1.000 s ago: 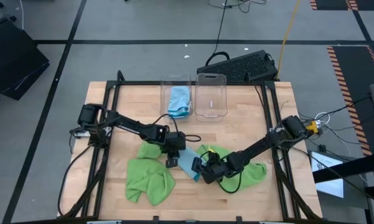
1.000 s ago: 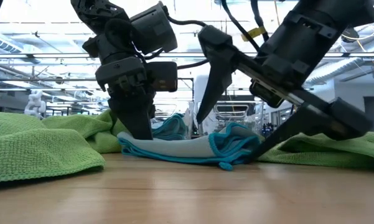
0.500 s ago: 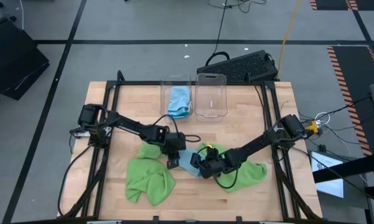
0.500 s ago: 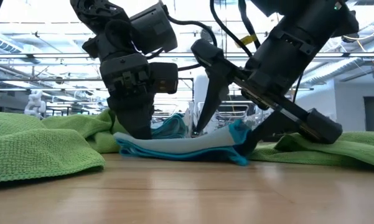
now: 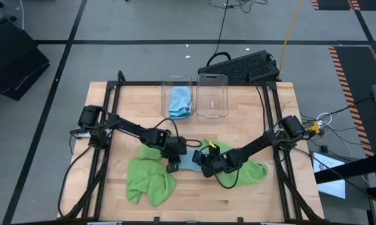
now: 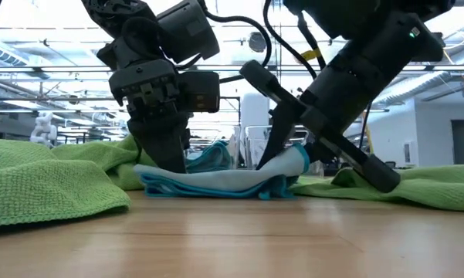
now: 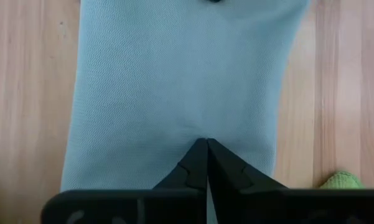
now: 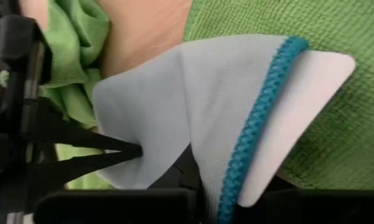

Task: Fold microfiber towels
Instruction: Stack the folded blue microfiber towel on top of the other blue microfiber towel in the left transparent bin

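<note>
Microfiber towels: one light blue towel [image 5: 188, 162] at table centre is pinched at opposite ends by the left gripper [image 5: 173, 161] and right gripper [image 5: 202, 165], mid-fold; one blue towel [image 5: 179, 100] sits binned, two green towels [image 5: 150, 179] lie unfolded.

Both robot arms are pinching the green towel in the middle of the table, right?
Not quite. The towel they pinch is the light blue towel, not a green one. The high view shows the left pincer and the right pincer shut on it from either side, with the green towels lying around it. The right wrist view shows its blue edge too.
</note>
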`<action>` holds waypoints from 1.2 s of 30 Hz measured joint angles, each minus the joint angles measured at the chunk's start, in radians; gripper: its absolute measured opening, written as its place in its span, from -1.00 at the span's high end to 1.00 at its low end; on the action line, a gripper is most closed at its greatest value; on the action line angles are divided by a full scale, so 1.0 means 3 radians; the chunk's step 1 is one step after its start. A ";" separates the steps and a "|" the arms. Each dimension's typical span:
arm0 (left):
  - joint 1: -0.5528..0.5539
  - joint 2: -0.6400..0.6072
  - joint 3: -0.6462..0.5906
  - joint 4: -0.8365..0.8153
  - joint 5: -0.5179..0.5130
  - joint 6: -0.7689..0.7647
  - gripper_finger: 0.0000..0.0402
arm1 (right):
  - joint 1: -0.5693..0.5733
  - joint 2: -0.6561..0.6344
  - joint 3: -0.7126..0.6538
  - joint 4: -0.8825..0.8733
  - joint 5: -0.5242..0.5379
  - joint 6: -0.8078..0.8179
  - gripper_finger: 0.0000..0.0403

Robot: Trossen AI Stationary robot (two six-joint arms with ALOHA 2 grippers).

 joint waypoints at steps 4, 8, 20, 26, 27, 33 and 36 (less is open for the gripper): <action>0.0041 0.0000 0.0000 -0.0004 0.0042 -0.0008 0.96 | 0.0003 -0.0001 -0.0022 0.0137 0.0020 -0.0045 0.86; 0.0107 -0.0091 -0.0004 -0.0178 0.0267 -0.0073 0.98 | 0.0003 -0.0006 -0.0021 0.0480 -0.0151 -0.0304 0.88; 0.0156 -0.1179 -0.0003 -0.1002 0.0282 -0.0352 0.34 | -0.0008 -0.0081 -0.0019 0.1165 -0.0670 -0.0988 0.89; 0.0155 -0.1637 0.0001 -0.1013 0.0271 -0.0561 0.04 | -0.0084 -0.0368 -0.0016 0.1137 -0.0675 -0.1592 0.89; 0.0155 -0.1687 0.0001 -0.1011 0.0271 -0.0571 -0.01 | -0.0105 -0.0434 -0.0017 0.1157 -0.0675 -0.1741 0.89; 0.0155 -0.1889 0.0003 -0.0947 0.0271 -0.0641 -0.22 | -0.0226 -0.0894 -0.0016 0.1082 -0.0675 -0.2410 0.90; 0.0197 -0.1985 0.0003 -0.0801 0.0271 -0.0724 -0.32 | -0.0287 -0.1148 -0.0015 0.0907 -0.0683 -0.2554 0.90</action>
